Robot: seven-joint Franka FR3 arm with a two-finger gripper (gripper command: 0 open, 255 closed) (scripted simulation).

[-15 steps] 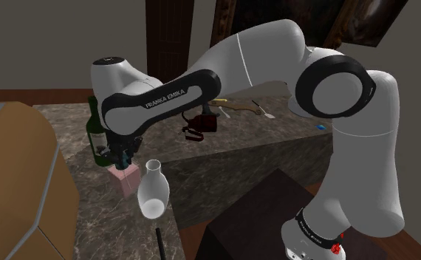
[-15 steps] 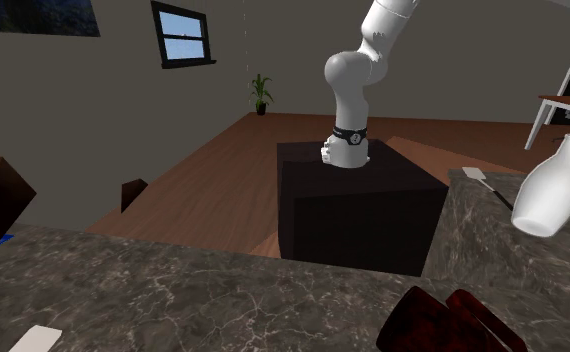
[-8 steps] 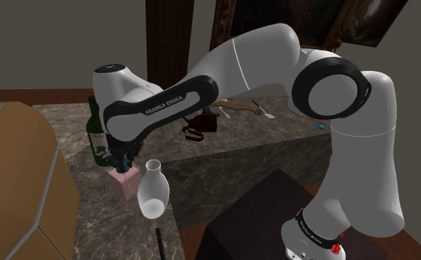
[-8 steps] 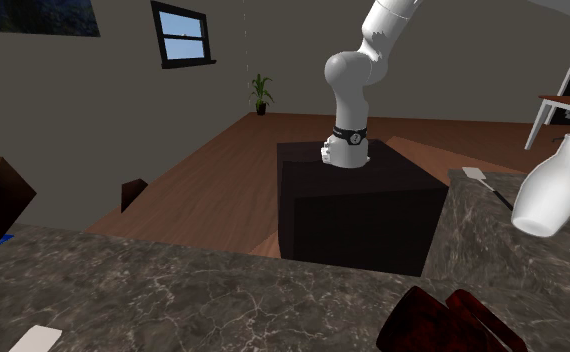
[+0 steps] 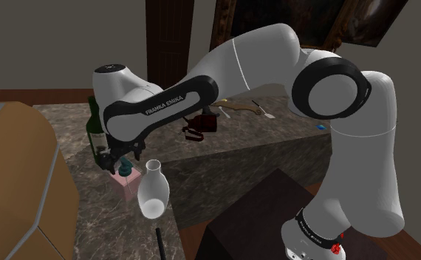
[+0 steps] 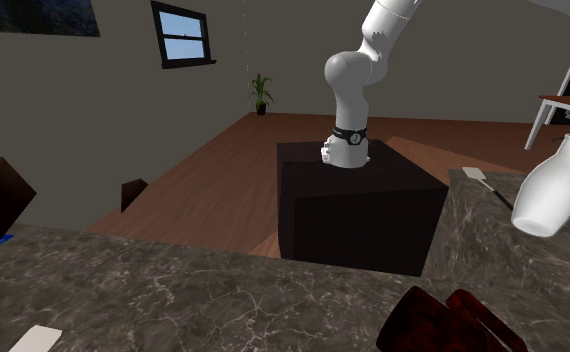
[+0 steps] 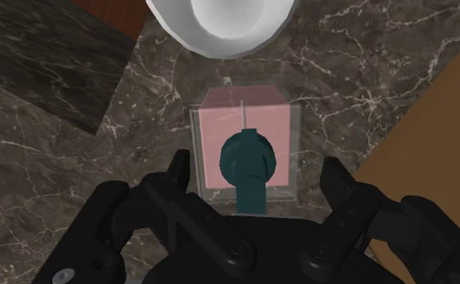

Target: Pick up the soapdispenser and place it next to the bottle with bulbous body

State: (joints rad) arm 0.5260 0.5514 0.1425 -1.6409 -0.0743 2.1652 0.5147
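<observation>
Directly beneath the gripper (image 7: 257, 179) the soap dispenser (image 7: 220, 133) is seen standing upright on the dark marbled counter (image 7: 67, 145), its pale pink square body cased in clear walls and topped by a teal pump head (image 7: 248, 157). The two black fingers are held wide apart, one to each side of the dispenser, and nothing is clasped between them; whether the fingertips brush the clear casing cannot be told. Just beyond the dispenser, on the side away from the hand, the white bottle with bulbous body (image 7: 220, 20) is seen from above, close to the dispenser but apart from it. In the shoulder view the gripper (image 5: 122, 162) is poised right over the dispenser (image 5: 130, 183), and the white bottle (image 5: 153, 198) is found just beside it on that view's right, near the counter's (image 5: 83, 214) edge. A green wine bottle (image 5: 96, 133) is placed just behind the gripper, and a dark red bag (image 5: 200, 124) lies well apart, farther along the counter. In the second exterior view the white bottle (image 6: 551, 190) is shown at the right, with the arm's black stand (image 6: 353, 205) to its left.
</observation>
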